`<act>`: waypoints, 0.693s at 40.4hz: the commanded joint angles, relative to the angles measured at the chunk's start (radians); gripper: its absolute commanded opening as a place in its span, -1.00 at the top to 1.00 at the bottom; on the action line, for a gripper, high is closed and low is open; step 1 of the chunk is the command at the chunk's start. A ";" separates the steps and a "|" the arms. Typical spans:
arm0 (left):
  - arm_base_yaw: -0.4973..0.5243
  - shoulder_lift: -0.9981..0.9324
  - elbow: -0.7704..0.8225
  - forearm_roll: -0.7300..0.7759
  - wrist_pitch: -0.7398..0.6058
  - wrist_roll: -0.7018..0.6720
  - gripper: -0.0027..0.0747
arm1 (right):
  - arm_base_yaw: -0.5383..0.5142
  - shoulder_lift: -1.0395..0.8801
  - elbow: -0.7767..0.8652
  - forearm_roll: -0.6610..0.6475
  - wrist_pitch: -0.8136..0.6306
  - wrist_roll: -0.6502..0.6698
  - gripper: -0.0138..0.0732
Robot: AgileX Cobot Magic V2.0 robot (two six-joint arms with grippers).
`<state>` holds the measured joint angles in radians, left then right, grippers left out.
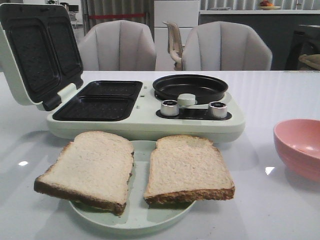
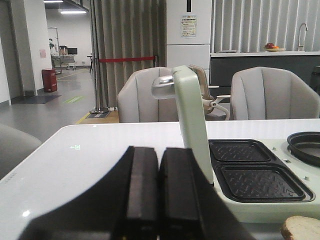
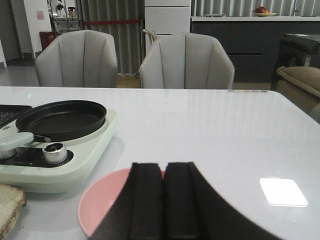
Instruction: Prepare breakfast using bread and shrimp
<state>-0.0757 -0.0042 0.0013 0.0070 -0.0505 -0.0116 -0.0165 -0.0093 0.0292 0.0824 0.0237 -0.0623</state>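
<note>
Two slices of bread lie side by side on a pale green plate (image 1: 137, 220) at the table's front: the left slice (image 1: 90, 167) and the right slice (image 1: 187, 167). A corner of the bread shows in the left wrist view (image 2: 302, 227) and in the right wrist view (image 3: 10, 207). No shrimp is in view. My left gripper (image 2: 159, 152) is shut and empty, left of the breakfast maker. My right gripper (image 3: 163, 167) is shut and empty, over the near side of the pink bowl (image 3: 107, 200). Neither gripper shows in the front view.
The pale green breakfast maker (image 1: 145, 117) stands behind the plate, lid (image 1: 37, 52) raised, two black grill wells (image 1: 100, 100) on the left, a round black pan (image 1: 190, 87) and two knobs on the right. The pink bowl (image 1: 300, 147) sits at the right. Chairs stand behind the table.
</note>
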 commanded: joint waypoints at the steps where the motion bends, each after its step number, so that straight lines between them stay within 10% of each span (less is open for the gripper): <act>1: -0.001 -0.021 0.007 -0.007 -0.089 0.002 0.67 | -0.004 -0.023 -0.019 -0.001 -0.094 -0.001 0.60; 28: -0.001 -0.021 0.007 -0.007 -0.091 0.002 0.67 | -0.004 -0.023 -0.019 -0.001 -0.106 -0.001 0.60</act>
<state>-0.0757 -0.0042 0.0013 0.0070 -0.0505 -0.0116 -0.0165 -0.0093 0.0292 0.0824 0.0237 -0.0623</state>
